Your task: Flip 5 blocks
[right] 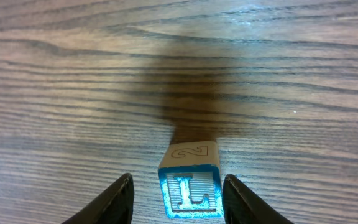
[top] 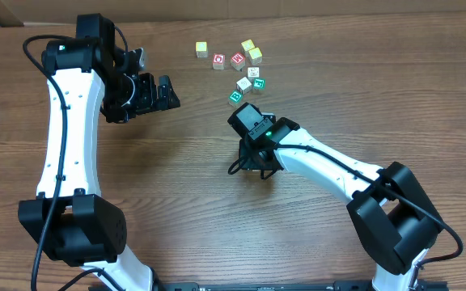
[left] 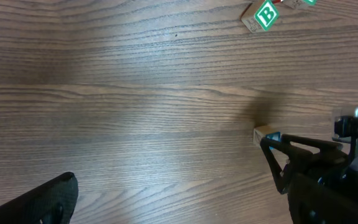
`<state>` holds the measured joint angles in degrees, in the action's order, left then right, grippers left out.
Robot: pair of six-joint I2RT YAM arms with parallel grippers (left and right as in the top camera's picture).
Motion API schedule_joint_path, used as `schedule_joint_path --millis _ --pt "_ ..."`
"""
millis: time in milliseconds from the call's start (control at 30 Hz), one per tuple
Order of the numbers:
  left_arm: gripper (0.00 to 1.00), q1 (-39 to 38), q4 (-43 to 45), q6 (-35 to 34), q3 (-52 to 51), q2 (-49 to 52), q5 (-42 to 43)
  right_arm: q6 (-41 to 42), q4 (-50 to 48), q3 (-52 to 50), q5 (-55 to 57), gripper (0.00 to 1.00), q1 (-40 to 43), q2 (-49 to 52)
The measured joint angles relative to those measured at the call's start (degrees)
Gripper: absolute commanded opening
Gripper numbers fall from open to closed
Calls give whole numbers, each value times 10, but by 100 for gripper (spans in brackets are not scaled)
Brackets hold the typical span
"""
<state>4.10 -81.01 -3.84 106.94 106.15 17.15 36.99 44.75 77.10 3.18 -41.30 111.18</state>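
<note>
Right gripper (right: pixel 178 190) stands half open astride the blue-L block (right: pixel 189 185) on the wooden table (top: pixel 176 170) — a gap shows at one finger. Left gripper (top: pixel 167 93) hangs wide open, empty. Teal and white blocks (top: pixel 244 83) cluster just beyond.

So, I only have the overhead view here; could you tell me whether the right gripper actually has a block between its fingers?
Observer: Yes, the right wrist view shows a block between the right gripper's fingers, with a clear gap at one finger.
Operator: Thank you. Which faces does it show?
Observer: A blue L faces the camera, and a 2 is on a side face.
Operator: And could you read the green block beside it?
Observer: The left wrist view shows a green B on it.
</note>
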Motion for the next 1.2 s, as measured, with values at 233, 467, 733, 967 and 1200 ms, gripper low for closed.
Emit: schedule_joint_path --millis 233,467,733,967,1200 --pt "100 0 0 0 0 0 0 -28 19 0 -3 47 0 0" --pt "100 0 0 0 0 0 0 -35 20 0 -2 47 0 0" --pt "100 0 0 0 0 0 0 -38 11 -7 -3 43 0 0" --pt "100 0 0 0 0 0 0 -40 11 -7 -3 40 0 0" --pt "100 0 0 0 0 0 0 -40 4 -15 0 38 0 0"
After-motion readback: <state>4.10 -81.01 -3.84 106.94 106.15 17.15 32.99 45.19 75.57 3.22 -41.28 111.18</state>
